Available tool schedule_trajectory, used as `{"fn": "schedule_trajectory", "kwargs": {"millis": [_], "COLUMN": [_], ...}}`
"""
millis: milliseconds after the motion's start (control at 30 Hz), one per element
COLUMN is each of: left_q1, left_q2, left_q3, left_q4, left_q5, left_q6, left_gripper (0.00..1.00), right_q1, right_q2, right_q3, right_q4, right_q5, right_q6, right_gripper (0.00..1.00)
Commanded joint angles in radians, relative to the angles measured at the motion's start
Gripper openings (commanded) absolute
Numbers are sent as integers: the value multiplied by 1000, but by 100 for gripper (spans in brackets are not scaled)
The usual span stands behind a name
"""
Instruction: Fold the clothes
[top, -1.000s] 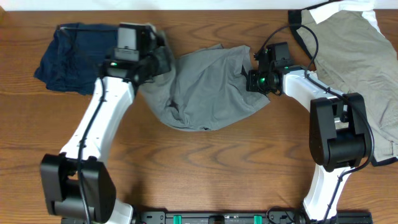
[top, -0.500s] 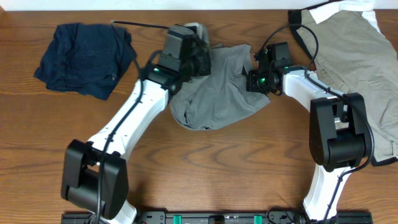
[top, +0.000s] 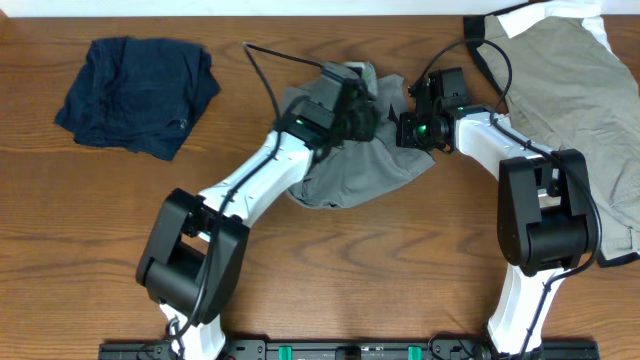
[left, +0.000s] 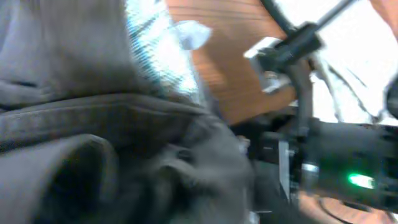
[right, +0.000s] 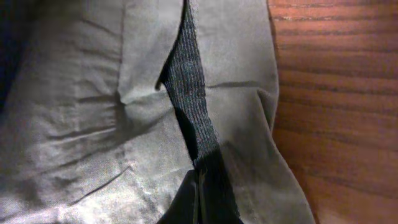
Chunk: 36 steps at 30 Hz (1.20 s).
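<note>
The mid-grey shorts (top: 345, 170) lie bunched in the middle of the table, their left part doubled over toward the right. My left gripper (top: 366, 112) hovers over their upper right part, close to the right gripper. Blurred grey cloth (left: 93, 93) fills the left half of the left wrist view and hides the jaws there. My right gripper (top: 405, 130) is shut on the shorts' right edge. In the right wrist view its fingers (right: 199, 198) pinch the grey cloth (right: 81, 124) beside a dark ribbed band (right: 186, 81).
A navy garment (top: 135, 90) lies crumpled at the back left. A khaki-beige garment (top: 575, 90) covers the back right, with white cloth (top: 598, 28) and a black strap (top: 487, 50) at its top. The right arm's green light (left: 360, 181) shows in the left wrist view.
The left arm has swung from the far left across to the right, dragging the shorts' left side over onto the right. The right arm has stayed still.
</note>
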Motion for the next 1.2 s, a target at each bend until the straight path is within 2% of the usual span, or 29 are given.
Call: {"fn": "schedule_trajectory", "kwargs": {"millis": [0,233,467,600,733,900,1067,1167], "left_q1": [8,117,223,288,348,397,422,430], "left_q2": [-20,-139,-349,-428,-443,-421,-415,-415], "left_q3": [34,109,120,120,119,119,119,119], "left_q4": [1,-185,-281,-327,-401,-500,-545,-546], "left_q5": [9,14,13,-1,-79,-133,-141,-156], "left_q6": [1,6,53,71,94,206,276,277], "left_gripper": [83,100,98,98,98,98,98,98], "right_q1": [-15,-82,-85,-41,22,111,176,197], "right_q2": [8,-112,-232,-236,-235,-235,-229,-215], "right_q3": [13,16,16,16,16,16,16,16], "right_q4": [13,13,8,31,66,129,134,134], "right_q5": [-52,-171,-212,-213,-205,-189,-78,-43], "right_q6": [10,8,0,2,-4,-241,-435,-519], "right_gripper": [1,3,32,41,52,67,76,78]}}
